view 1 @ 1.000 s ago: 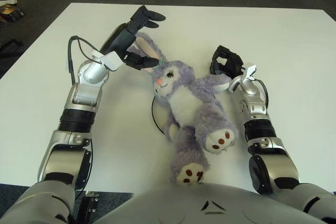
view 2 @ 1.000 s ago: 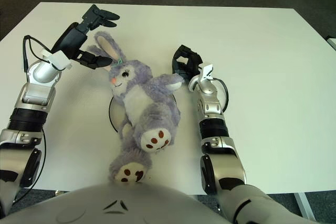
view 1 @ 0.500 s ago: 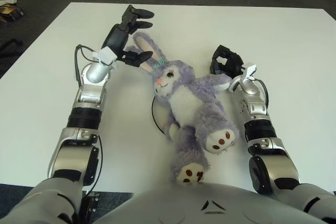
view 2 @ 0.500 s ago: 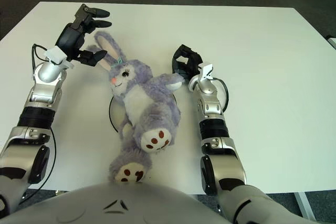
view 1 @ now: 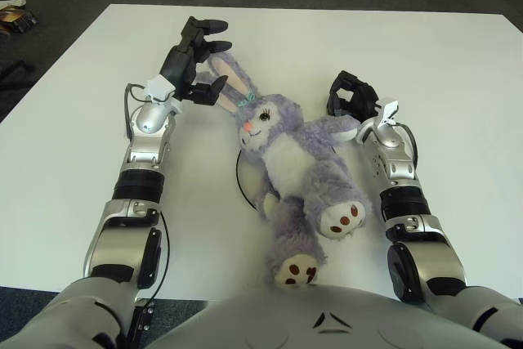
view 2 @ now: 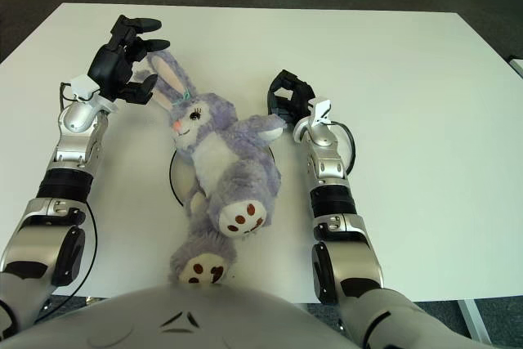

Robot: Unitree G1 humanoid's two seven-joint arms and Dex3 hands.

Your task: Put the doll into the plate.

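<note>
A: Where is the doll (view 1: 290, 165) to be found?

B: A purple plush rabbit is seen lying on its back across the plate (view 1: 242, 181), of which only a dark arc of rim shows to the left of the rabbit. The head and ears extend beyond the rim toward the far side of the white worktop (view 1: 458, 71), and the 2 feet hang past the near side.

A: What is shown of the hands?

B: The left hand (view 1: 193, 59) is held beside the upper ear, on its left side. Its fingers (view 1: 214, 25) are spread and nothing is gripped by them; whether the ear is brushed by the lower finger cannot be told. The right hand (view 1: 351, 96) shows beside the rabbit's outstretched arm, on its right. Its fingers are curled inward, and nothing is seen to be held.

A: How far along is the task judged to be?

B: The placing seems largely done, since the body is carried by the plate. The step in hand is judged to be the release and retreat of the left hand.

A: How should that be done well?

B: The fingers should be kept wide so the long ear fur is not snagged. The hand is best lifted up and away to the left, not swept across the head, or the soft, light toy could be dragged off the rim. The right hand is best left apart from the rabbit's arm.
</note>
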